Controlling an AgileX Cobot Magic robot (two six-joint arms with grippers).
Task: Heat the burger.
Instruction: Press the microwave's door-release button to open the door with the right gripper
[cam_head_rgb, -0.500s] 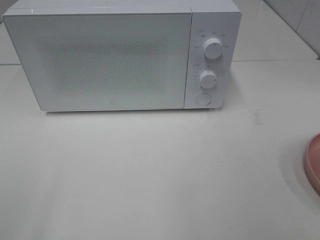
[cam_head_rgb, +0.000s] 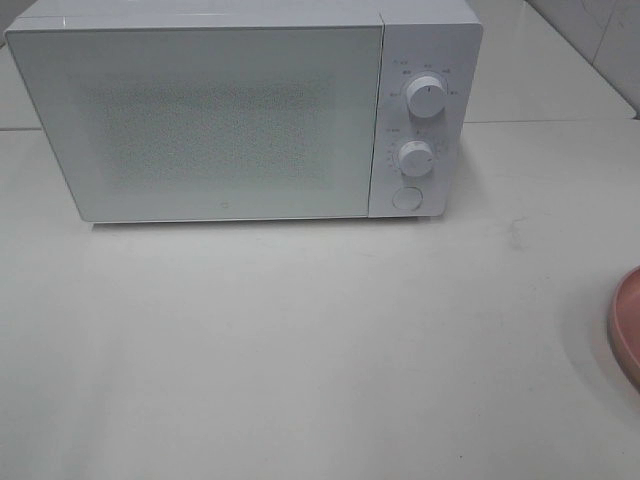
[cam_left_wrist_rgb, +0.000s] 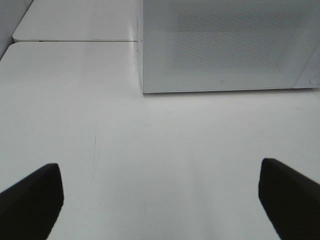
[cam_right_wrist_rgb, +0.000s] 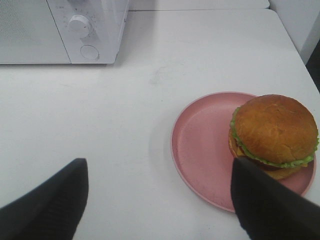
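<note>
Start, I think: nothing held. My right gripper (cam_right_wrist_rgb: 157, 160) wide, burger (cam_right_wrist_rgb: 274, 131) on plate (cam_right_wrist_rgb: 200, 145) just ahead. My left gripper (cam_left_wrist_rgb: 159, 165) wide, microwave (cam_left_wrist_rgb: 225, 45) ahead, door shut. Next, I guess: open door.

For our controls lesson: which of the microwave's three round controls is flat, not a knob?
The bottom button, below the upper knob and lower knob; it lacks a pointer.
</note>
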